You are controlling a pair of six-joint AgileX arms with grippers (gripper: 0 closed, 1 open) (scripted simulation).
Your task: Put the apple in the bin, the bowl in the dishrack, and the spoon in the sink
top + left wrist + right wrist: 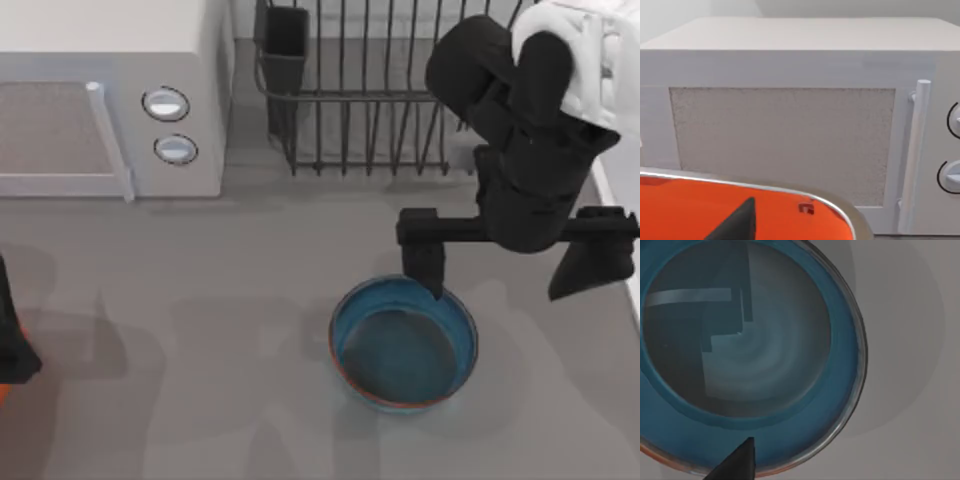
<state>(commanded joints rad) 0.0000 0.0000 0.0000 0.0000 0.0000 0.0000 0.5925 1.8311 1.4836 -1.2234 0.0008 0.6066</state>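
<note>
Grey table [230, 300] carries everything you see from above. Taking the bowl as your landmark: the white microwave [110, 100] sits well beyond it toward the table's far left corner, two round knobs [166, 103] on its front. The dark wire dishrack [370, 90] stands directly behind the bowl, black cup [285, 45] at its left corner.

The blue bowl [403, 343] rests upright on the table, right of centre, reddish rim showing, nothing inside.

Your right gripper [515, 265] hangs over the bowl's far right edge, fingers spread wide apart: one fingertip [425, 265] is at the bowl's far rim, the other finger [592, 262] is outside the bowl to the right. Its wrist view looks down into the bowl [747, 352].

Your left arm [12, 345] sits far left of the bowl at the table's edge; you cannot tell how its fingers stand. Its wrist view shows the orange bin [700, 210] below the microwave front [785, 140].
</note>
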